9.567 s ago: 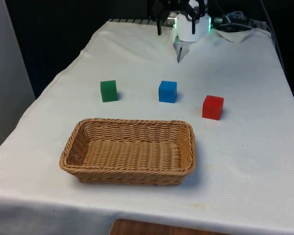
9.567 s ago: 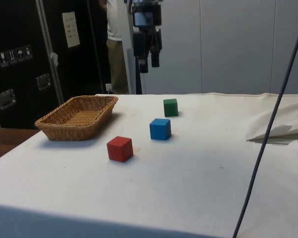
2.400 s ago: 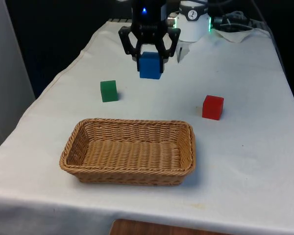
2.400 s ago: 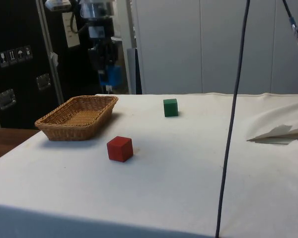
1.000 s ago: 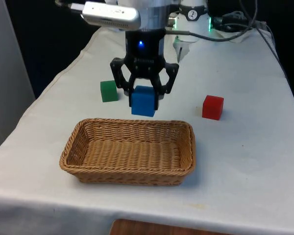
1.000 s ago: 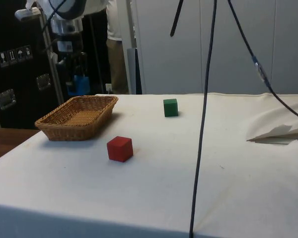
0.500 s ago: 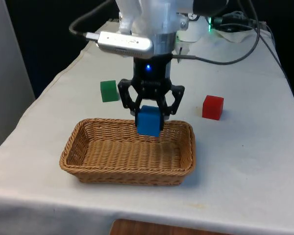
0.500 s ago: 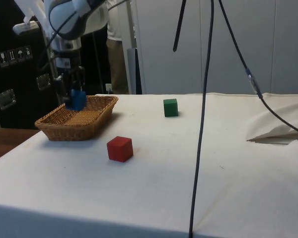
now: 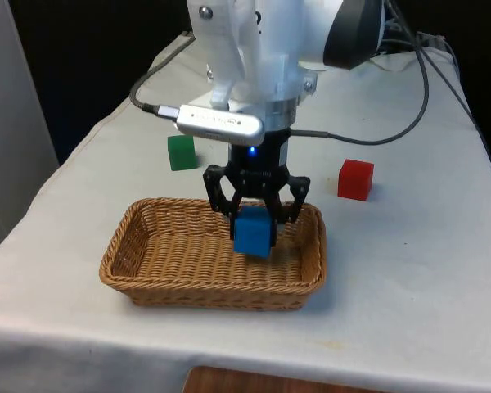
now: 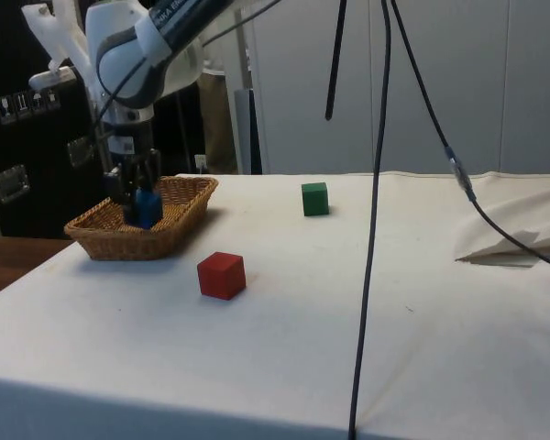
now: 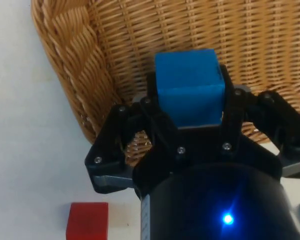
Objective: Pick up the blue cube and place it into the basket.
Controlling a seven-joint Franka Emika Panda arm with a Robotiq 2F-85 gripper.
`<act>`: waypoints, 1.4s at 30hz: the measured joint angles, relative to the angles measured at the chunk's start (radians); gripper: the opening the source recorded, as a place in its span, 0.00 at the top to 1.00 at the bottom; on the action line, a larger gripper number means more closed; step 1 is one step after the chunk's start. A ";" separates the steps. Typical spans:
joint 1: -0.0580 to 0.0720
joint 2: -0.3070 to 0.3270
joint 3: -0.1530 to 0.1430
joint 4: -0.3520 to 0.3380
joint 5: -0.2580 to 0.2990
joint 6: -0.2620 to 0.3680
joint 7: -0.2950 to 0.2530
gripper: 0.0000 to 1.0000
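Pinching the blue cube between its fingers, our gripper hangs inside the basket. Beyond it we see a green cube and a red cube.

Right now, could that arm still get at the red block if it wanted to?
Probably not yet: the gripper is shut on the blue cube over the basket. Once empty, likely yes, since the red cube sits alone on open cloth beside the basket with nothing over it.
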 measured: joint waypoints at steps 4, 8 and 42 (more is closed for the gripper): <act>0.000 0.016 0.000 0.004 0.006 0.009 0.000 1.00; 0.000 0.031 0.000 0.018 0.011 0.010 0.000 1.00; 0.000 -0.008 -0.005 0.056 0.001 -0.058 0.000 0.00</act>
